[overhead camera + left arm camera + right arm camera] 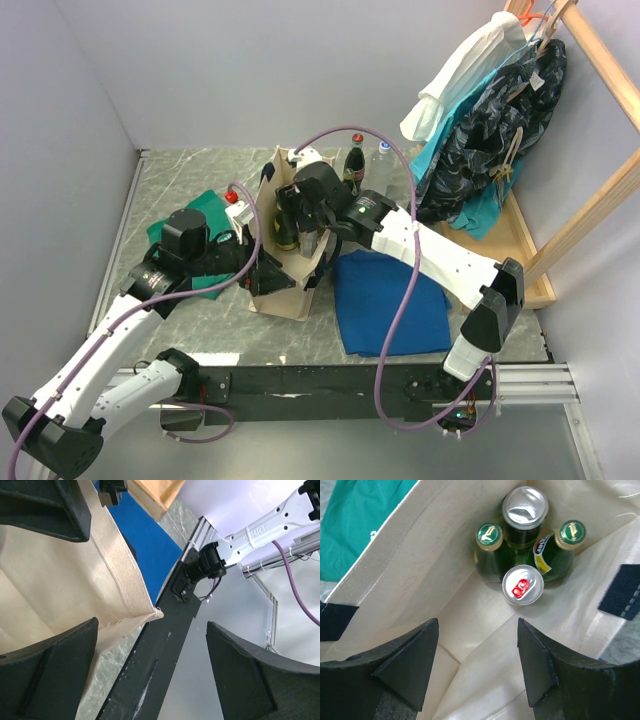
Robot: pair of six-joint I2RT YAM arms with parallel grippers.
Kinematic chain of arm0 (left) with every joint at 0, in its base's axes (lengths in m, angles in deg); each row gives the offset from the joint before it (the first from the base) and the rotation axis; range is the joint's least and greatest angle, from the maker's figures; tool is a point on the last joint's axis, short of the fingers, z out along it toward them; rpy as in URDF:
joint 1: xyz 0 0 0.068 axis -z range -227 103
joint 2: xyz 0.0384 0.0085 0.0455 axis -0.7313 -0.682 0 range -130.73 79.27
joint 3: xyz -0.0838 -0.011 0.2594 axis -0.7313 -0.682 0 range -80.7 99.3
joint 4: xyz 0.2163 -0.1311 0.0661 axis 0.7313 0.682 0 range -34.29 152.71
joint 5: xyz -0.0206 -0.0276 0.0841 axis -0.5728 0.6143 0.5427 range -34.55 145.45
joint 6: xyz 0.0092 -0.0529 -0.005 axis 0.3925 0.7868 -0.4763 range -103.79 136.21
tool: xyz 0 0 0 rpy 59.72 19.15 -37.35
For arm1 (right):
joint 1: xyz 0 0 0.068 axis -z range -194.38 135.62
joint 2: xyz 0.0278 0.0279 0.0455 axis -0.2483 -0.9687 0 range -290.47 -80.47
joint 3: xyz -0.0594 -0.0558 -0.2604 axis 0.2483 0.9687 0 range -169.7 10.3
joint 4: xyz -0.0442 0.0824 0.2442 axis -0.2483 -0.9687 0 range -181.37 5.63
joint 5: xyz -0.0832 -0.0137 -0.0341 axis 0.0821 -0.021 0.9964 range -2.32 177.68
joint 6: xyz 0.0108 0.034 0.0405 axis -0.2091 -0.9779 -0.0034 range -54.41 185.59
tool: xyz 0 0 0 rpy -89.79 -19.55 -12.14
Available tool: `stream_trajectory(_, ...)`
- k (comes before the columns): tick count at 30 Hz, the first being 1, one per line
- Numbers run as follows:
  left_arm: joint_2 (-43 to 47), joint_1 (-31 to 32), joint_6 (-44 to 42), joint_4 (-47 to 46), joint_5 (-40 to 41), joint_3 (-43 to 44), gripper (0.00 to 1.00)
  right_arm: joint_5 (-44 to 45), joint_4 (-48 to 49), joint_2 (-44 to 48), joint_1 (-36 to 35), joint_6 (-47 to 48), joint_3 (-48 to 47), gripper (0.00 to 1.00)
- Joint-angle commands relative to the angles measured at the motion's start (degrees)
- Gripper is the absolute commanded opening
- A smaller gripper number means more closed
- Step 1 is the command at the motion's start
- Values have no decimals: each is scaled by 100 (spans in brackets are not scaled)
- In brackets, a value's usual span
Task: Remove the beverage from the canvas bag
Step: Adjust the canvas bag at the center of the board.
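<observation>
The beverages (522, 587) sit deep in the bag (410, 570), so the right gripper (477, 630) hangs over them with fingers apart, and the left gripper (152, 625), also released, waits at the rim.

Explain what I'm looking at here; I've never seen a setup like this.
Two robot arms are bolted at the near edge of a table. One picture looks down from above and behind them; the other two come from a camera on each wrist. On it stands a canvas bag, with a green cloth, a blue cloth, a dark bottle and a clear bottle around it. The right end effector points down into the bag, open, above two green bottles and two cans. The left end effector is open at the bag's edge. Neither holds anything.
</observation>
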Motion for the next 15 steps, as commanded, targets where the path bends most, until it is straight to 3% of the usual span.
stream_trajectory(1, 26, 31, -118, 362, -334, -128, 94, -143, -81, -176, -33, -54, -1, 71)
stream_trajectory(15, -247, 49, -276, 424, -484, -260, 91, 85, -415, -265, -24, -256, 104, 70)
